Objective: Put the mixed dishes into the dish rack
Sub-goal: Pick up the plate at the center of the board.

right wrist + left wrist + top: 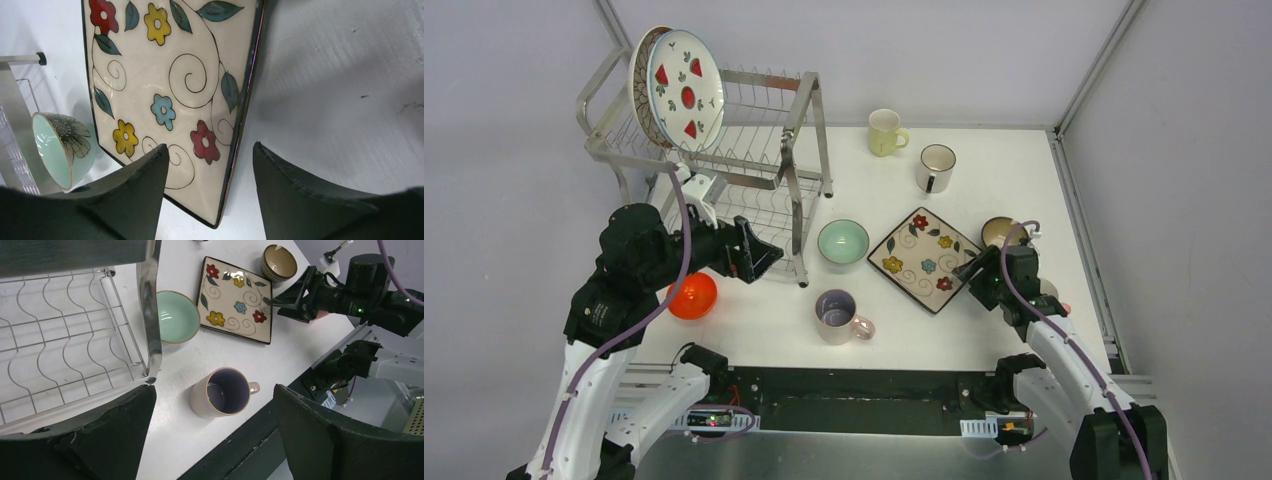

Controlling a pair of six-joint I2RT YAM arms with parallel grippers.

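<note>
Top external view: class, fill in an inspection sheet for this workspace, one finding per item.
Surface: white table, dishes spread across it.
Job's things: dish rack at far left, with the red-fruit plate and a second plate standing in its top tier. On the table: mint bowl, flowered square plate, brown bowl, yellow mug, white mug, pinkish mug, orange bowl.
Clutter: nothing seen.
Grippers: left gripper open, empty, beside the rack's lower tier. Right gripper jaws apart, straddling an edge of the square plate.
Cables: purple cable along each arm.
Surroundings: grey walls.
</note>
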